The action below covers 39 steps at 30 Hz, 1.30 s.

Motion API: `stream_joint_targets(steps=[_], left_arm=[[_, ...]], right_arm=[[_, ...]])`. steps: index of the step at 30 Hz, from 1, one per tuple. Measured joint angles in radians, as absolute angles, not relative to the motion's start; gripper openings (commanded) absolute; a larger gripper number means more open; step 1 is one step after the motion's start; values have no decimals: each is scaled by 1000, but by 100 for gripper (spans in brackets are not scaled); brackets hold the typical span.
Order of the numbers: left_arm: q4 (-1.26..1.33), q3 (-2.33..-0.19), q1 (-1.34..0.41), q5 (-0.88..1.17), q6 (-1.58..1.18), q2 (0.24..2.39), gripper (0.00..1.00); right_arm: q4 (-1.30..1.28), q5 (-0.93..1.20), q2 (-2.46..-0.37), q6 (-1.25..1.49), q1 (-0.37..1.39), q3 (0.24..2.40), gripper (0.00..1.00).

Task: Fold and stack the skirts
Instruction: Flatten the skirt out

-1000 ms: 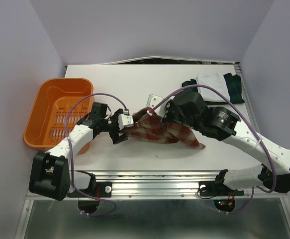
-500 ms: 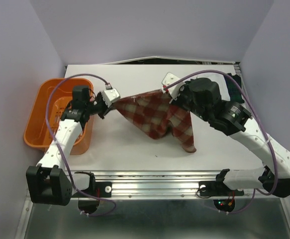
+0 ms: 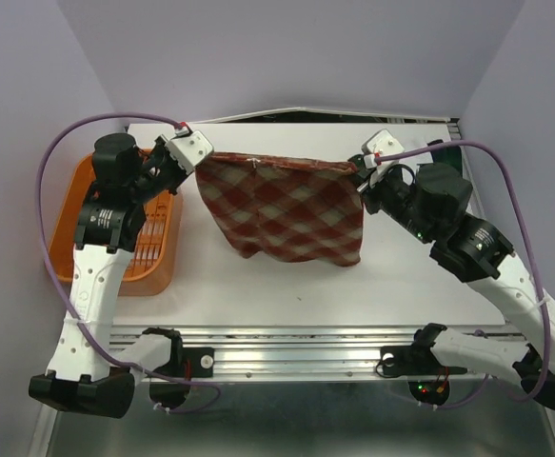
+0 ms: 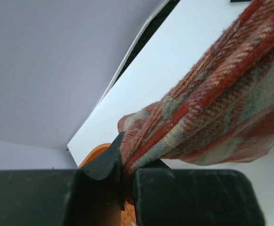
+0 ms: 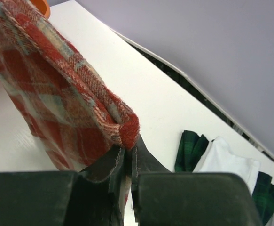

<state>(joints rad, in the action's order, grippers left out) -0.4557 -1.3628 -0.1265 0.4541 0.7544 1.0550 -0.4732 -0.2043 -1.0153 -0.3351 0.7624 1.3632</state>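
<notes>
A red-and-tan plaid skirt [image 3: 287,209] hangs spread wide above the table, stretched by its top edge between both arms. My left gripper [image 3: 204,162] is shut on its left corner [image 4: 141,141]. My right gripper [image 3: 361,174] is shut on its right corner [image 5: 125,132]. The skirt's lower hem droops toward the table. A white skirt [image 5: 228,162] lies on a dark green plaid skirt [image 5: 189,150] on the table's far right, mostly hidden behind my right arm in the top view.
An orange plastic basket [image 3: 153,257] sits at the table's left edge under my left arm. The white table [image 3: 287,281] ends at a metal rail in front. Purple walls close in on three sides.
Both grippers rose and moved apart toward the back of the table, lifting the red plaid skirt off the surface and pulling it from a bunched heap into a flat hanging sheet.
</notes>
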Motion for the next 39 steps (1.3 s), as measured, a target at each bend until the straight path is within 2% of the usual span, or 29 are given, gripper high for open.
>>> stream_joint_targets(steps=[11, 15, 17, 21, 27, 30, 35, 39], left_arm=[[-590, -1430, -132, 404, 723, 1041, 0], [-558, -1447, -132, 395, 645, 1133, 0], [-538, -1507, -132, 385, 594, 1251, 0], [-493, -1655, -135, 397, 516, 1480, 0], [-457, -2103, -157, 366, 400, 1872, 0], [-413, -2231, -161, 337, 368, 1950, 0], [-289, -2244, -161, 298, 355, 1937, 0], [-187, -2042, -160, 287, 397, 1827, 0]], right_arm=[[-288, -162, -959, -311, 745, 1219, 1], [-131, -181, -1014, -360, 696, 1161, 1], [-60, -177, -1083, -358, 643, 1165, 1], [17, -90, -1331, -294, 467, 1308, 1], [38, 140, -1652, -182, 265, 1629, 1], [58, 243, -1761, -128, 215, 1767, 1], [78, 374, -1941, -75, 178, 2075, 1], [123, 492, -1924, -97, 165, 2038, 1]])
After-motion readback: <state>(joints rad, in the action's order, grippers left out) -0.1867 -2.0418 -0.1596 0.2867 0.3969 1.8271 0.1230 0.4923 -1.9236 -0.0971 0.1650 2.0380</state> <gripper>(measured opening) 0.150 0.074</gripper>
